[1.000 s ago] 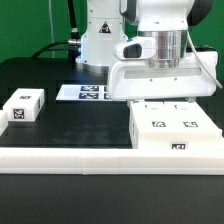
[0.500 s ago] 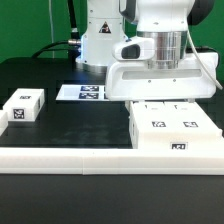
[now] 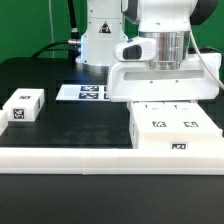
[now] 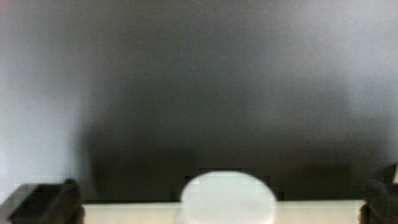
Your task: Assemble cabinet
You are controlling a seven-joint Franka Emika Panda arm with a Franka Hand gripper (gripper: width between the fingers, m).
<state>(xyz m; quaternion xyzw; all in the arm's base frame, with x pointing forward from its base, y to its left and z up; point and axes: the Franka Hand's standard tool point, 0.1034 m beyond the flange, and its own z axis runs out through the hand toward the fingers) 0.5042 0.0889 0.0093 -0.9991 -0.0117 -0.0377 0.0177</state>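
The cabinet (image 3: 175, 130) is a white boxy body with square tags on its top and front, lying at the exterior view's right against the front rail. My gripper (image 3: 165, 101) hangs right over its back edge, and the fingertips are hidden behind the cabinet there. In the wrist view the dark fingers (image 4: 36, 205) stand far apart at the picture's edges, so my gripper (image 4: 214, 208) is open. Between them lie a pale white surface (image 4: 125, 215) and a blurred round white bump (image 4: 228, 198). Nothing is held.
A small white tagged block (image 3: 22, 106) lies at the exterior view's left. The marker board (image 3: 85, 93) lies flat at the back by the robot base. A long low white border rail (image 3: 70, 156) runs along the front of the black table.
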